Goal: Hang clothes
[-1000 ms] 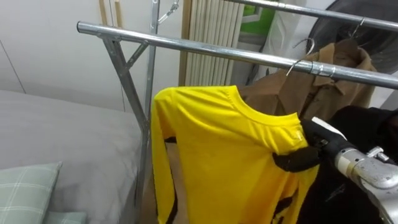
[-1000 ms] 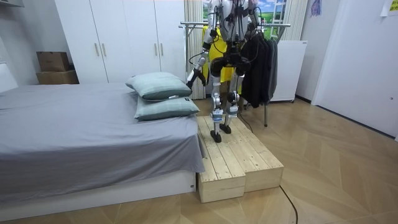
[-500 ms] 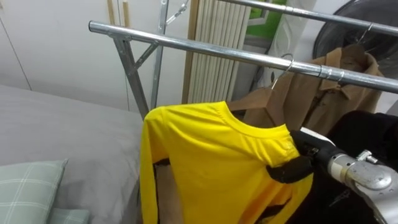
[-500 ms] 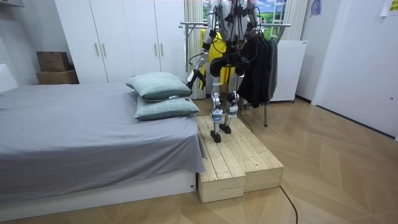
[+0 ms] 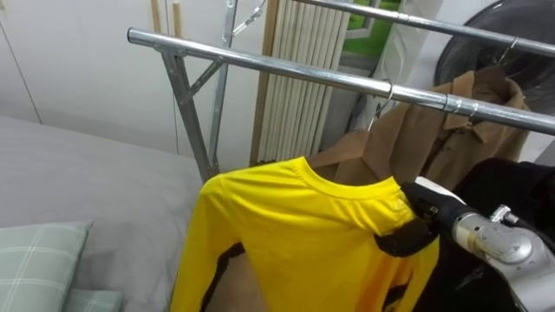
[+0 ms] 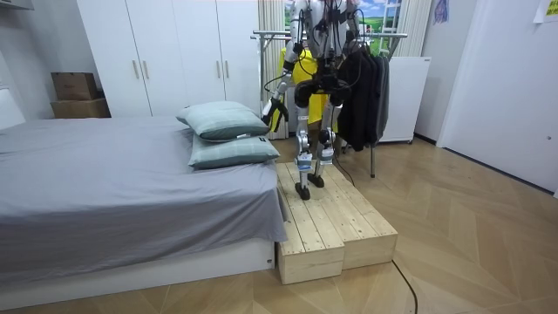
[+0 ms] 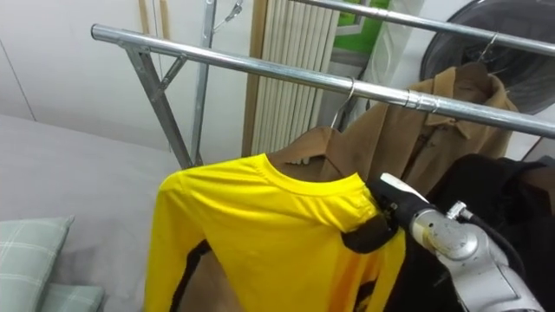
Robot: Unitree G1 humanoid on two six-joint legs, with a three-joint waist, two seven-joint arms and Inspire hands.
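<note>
While the right robot hand (image 5: 406, 238) grips it, the yellow shirt (image 5: 303, 234) has dropped.

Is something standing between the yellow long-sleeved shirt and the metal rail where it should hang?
Nothing visible does. The right hand grips the yellow long-sleeved shirt just below the silver metal rail, with open air between them. The brown jacket hangs behind, towards the right.
</note>
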